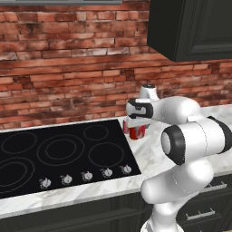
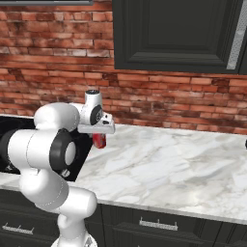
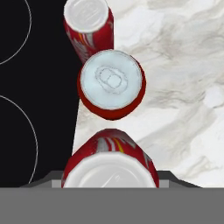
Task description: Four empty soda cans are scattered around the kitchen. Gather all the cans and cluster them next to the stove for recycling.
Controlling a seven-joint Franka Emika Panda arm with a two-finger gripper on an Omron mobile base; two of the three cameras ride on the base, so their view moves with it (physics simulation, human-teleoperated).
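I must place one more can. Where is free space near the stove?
Three soda cans crowd the marble counter right at the stove edge, under the gripper. The marble beyond them, away from the stove, toward the brick wall, lies bare.

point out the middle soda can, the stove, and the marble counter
middle soda can [image 3: 111, 79], hand view, silver top.
stove [image 1: 68, 152], left base view, black glass between burner rings.
marble counter [image 2: 164, 169], right base view, bare white surface.
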